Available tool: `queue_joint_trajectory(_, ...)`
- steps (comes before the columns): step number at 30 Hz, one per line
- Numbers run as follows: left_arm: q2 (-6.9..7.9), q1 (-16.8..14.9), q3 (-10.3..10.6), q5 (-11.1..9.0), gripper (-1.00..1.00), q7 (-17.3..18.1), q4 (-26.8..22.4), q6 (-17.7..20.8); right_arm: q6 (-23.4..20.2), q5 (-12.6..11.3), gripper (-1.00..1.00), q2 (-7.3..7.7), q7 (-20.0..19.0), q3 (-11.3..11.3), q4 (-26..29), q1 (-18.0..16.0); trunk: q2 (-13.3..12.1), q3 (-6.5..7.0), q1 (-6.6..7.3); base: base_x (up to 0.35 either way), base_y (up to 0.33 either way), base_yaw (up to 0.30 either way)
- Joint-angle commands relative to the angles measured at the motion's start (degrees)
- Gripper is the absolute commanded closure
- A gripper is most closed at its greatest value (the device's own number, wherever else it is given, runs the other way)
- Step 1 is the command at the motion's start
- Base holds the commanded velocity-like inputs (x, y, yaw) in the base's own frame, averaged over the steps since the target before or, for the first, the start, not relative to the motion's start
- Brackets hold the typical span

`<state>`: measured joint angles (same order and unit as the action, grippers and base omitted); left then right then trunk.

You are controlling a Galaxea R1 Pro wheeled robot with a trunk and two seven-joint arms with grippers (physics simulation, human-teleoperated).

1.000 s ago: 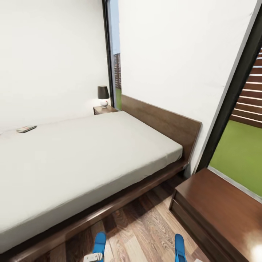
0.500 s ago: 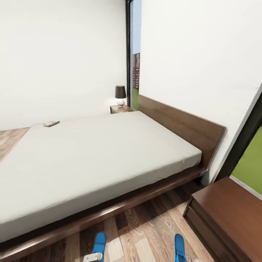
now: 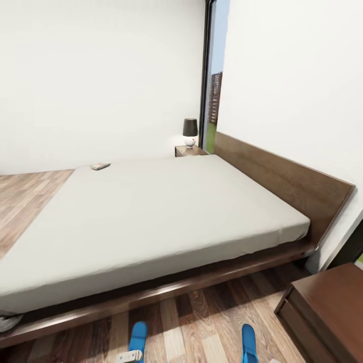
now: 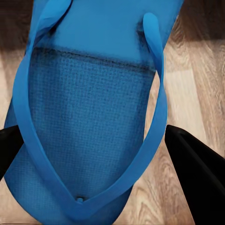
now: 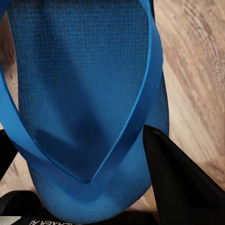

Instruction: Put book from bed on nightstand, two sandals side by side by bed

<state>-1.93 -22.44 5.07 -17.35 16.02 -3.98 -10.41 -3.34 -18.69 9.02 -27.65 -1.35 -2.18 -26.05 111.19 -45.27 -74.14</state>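
Observation:
The bed point(image 3: 151, 217) with its pale mattress and dark frame spans the head view. On its far corner lies the book point(image 3: 100, 166), small and flat. One blue sandal point(image 3: 138, 338) shows at the picture's lower edge left of centre, another sandal point(image 3: 248, 343) to its right, both above the plank floor. Seen from the left wrist, my left gripper point(image 4: 93, 150) is shut on a blue sandal point(image 4: 89, 108), black fingers point(image 4: 192, 164) at its sides. My right gripper point(image 5: 89, 159) is likewise shut on the other sandal point(image 5: 79, 84).
A nightstand point(image 3: 189, 150) with a small dark-shaded lamp point(image 3: 190, 132) stands beyond the bed by the tall window point(image 3: 214, 85). A second glossy dark nightstand point(image 3: 327, 307) sits near right, beside the headboard point(image 3: 282, 176). Wood floor point(image 3: 201, 322) runs along the bed's near side.
The camera has swung, sliding the bed, window and nightstands rightward in the picture. Both sandals keep the same spots at the picture's lower edge.

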Motion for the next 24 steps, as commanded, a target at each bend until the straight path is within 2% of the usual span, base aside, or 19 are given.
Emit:
queue_joint_trajectory(1,0.0,-0.06,0.47,-0.57,1.0,0.15,0.12,-0.23,-0.35,-0.56,1.0,0.03,-0.3,-0.14,-0.1,-0.06,0.02,-0.05,0.01,0.0,0.0,0.294)
queue_joint_trajectory(24,0.0,-0.06,0.47,-0.6,1.0,0.15,0.12,-0.23,-0.35,-0.56,1.0,0.03,-0.3,-0.14,-0.1,-0.05,0.02,-0.05,0.01,0.0,0.0,0.294)
